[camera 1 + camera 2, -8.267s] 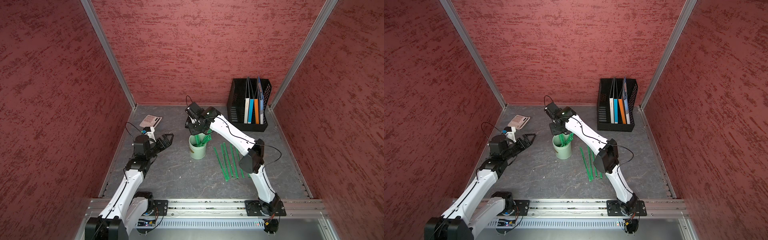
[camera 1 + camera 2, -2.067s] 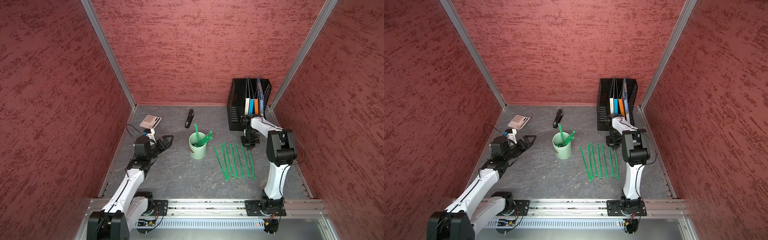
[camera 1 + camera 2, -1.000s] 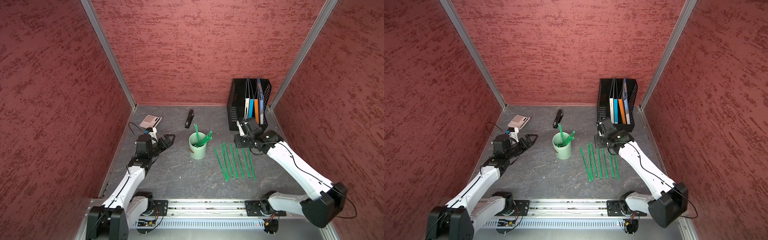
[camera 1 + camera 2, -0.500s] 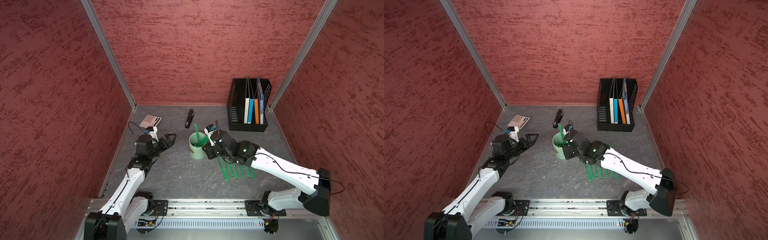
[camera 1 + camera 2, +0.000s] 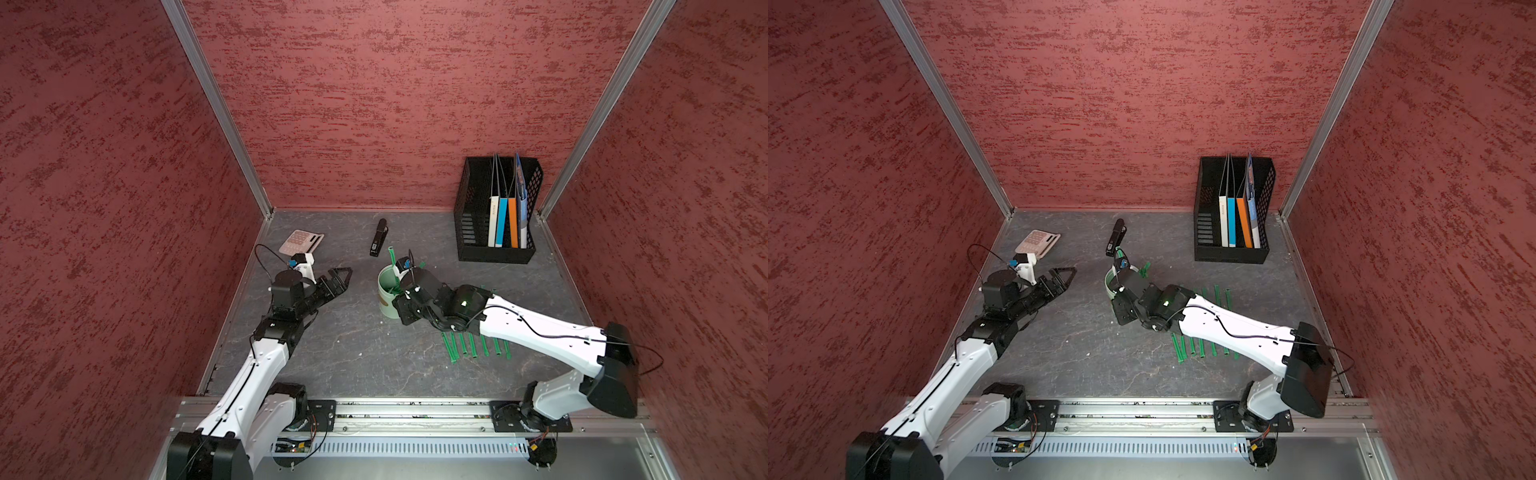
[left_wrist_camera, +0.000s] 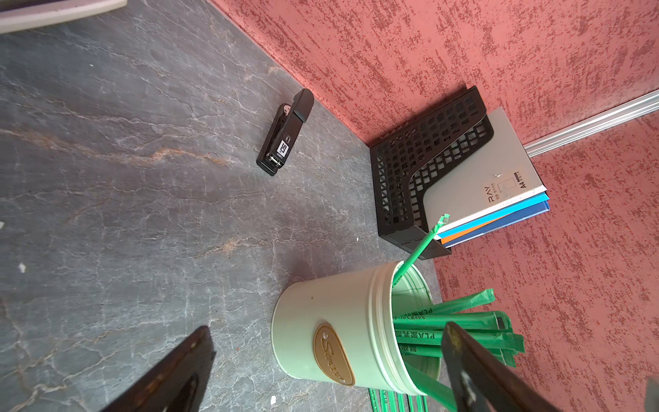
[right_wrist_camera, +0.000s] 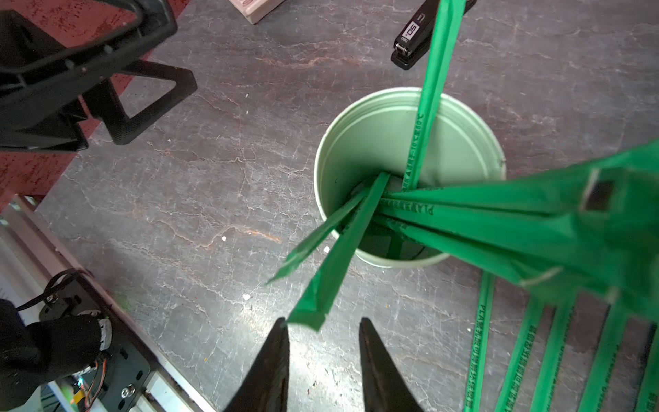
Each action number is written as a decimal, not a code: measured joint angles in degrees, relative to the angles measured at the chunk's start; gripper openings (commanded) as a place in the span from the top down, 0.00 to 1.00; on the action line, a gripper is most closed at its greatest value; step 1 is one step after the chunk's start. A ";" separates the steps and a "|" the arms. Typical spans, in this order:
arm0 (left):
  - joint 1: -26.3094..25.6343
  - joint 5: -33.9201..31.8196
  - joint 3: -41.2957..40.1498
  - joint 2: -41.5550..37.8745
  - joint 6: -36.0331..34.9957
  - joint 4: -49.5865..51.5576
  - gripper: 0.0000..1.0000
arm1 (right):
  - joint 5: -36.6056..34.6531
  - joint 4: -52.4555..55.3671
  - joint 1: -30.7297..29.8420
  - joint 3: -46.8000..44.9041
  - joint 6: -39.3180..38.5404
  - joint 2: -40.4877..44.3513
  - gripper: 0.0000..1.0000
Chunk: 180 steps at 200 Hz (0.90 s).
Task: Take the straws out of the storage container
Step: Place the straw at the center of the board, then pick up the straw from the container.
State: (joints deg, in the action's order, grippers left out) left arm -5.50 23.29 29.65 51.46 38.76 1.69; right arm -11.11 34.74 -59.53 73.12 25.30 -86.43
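Note:
The storage container [image 5: 386,297], a pale mint cup with a brown oval badge [image 6: 333,353], stands mid-table. Several green straws [image 7: 463,210] lean out of it; one [image 6: 420,246] stands steeper. Several more straws [image 5: 473,347] lie in a row on the table to its right. My right gripper [image 7: 323,323] hovers over the cup's near side, open by a narrow gap. One leaning straw's end [image 7: 310,314] reaches just short of its fingertips, and nothing sits between them. My left gripper [image 5: 338,279] is wide open to the left of the cup, apart from it.
A black stapler [image 5: 378,243] lies behind the cup. A pink calculator [image 5: 301,241] sits at the back left. A black mesh file rack [image 5: 496,212] with folders stands at the back right. Red walls close in three sides, and a metal rail [image 5: 415,415] runs along the front.
My right arm has swung from near the file rack leftward to above the cup, over the row of laid straws. The left arm has barely moved and stays open.

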 measured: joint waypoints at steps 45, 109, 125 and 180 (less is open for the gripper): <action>0.00 -0.17 0.00 0.00 0.00 0.31 0.00 | -1.18 0.00 0.04 1.40 -1.16 -2.12 0.70; 0.02 -0.44 0.00 0.00 -0.04 0.44 0.00 | -1.66 -0.59 0.61 2.69 -2.38 -2.89 0.78; 0.02 -0.46 0.00 0.00 -0.07 0.44 0.00 | -1.79 -0.55 0.81 3.26 -2.67 -3.34 0.81; 0.04 -0.46 0.00 0.00 -0.22 0.46 0.00 | -2.19 -0.57 0.98 4.28 -3.41 -3.52 0.89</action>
State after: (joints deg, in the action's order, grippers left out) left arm -5.45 22.83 29.65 51.46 38.54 2.15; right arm -13.30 34.17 -58.54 77.41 21.89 -89.95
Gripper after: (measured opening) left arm 0.996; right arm 0.119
